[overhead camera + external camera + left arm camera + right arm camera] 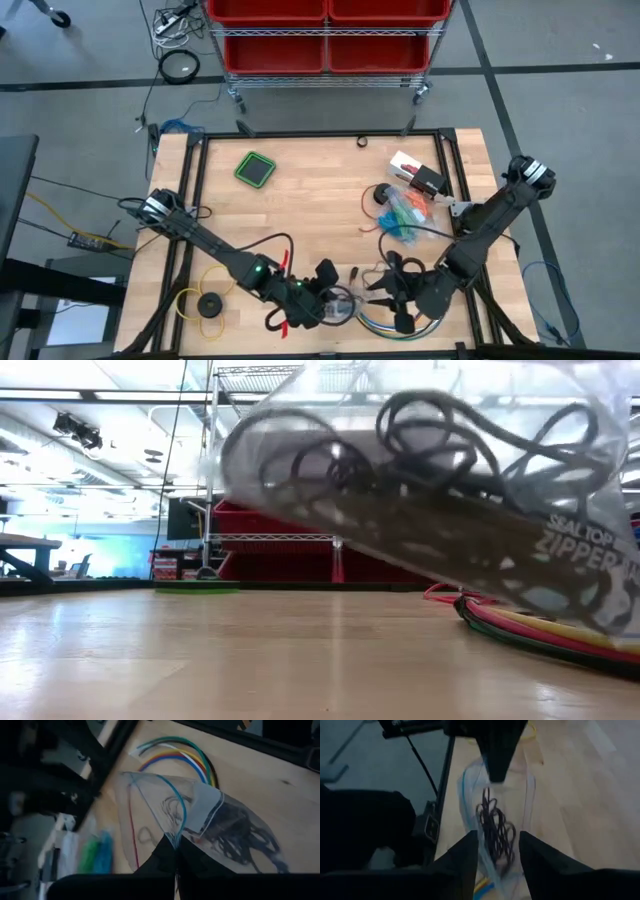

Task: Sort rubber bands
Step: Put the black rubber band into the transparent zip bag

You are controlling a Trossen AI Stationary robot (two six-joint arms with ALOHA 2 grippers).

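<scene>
Near the counter's front edge, left end effector clenched on clear zipper bag of dark rubber bands; right end effector released, fingers straddling the bag.

the left gripper is pinching the edge of a clear bag holding dark rubber bands; coloured cables are curving on the table beyond.

A lab or workshop: wooden workbench, red-bin wire rack, taped floor.
</scene>
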